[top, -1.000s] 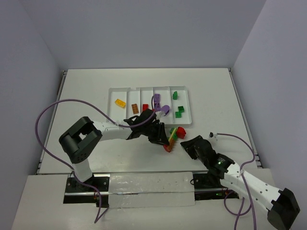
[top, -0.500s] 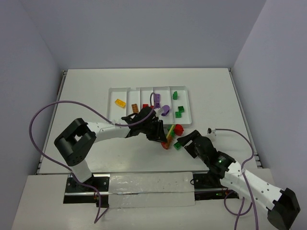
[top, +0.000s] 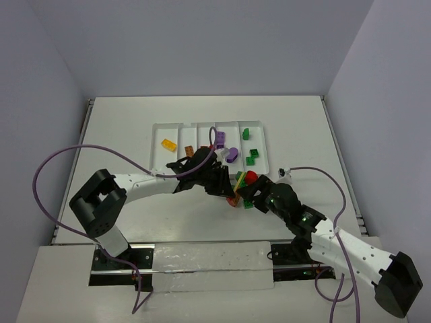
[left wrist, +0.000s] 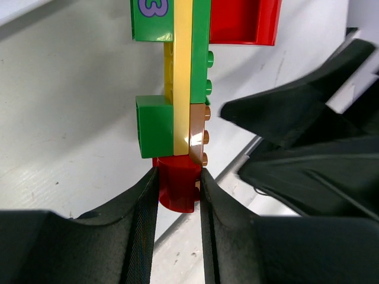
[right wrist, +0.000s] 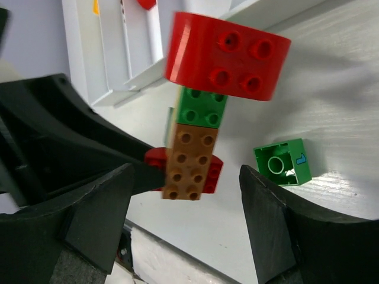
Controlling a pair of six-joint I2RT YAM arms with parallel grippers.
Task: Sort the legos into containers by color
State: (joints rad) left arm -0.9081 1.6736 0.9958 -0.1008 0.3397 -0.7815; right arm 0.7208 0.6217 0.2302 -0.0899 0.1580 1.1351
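My left gripper (top: 227, 191) (left wrist: 177, 175) is shut on a small red brick (left wrist: 177, 188) at the low end of a stuck cluster (top: 240, 188) of green, yellow, orange-brown and red legos, held just above the table in front of the white tray (top: 161, 129). My right gripper (top: 252, 194) (right wrist: 183, 231) is open, its fingers (right wrist: 89, 219) apart just short of the cluster's orange-brown brick (right wrist: 189, 163), not touching it. A round red brick (right wrist: 228, 56) tops the cluster. A loose green brick (right wrist: 283, 163) lies on the table beside it.
The tray holds a yellow brick (top: 168, 143), an orange-brown one (top: 190, 151), purple ones (top: 220, 140) and green ones (top: 246, 133) in separate compartments. The two arms crowd together in front of the tray. A purple cable (top: 60, 161) loops at left.
My right gripper has moved left and forward until its open fingers are close to the cluster. My left gripper has kept hold of the cluster and shifted only slightly.
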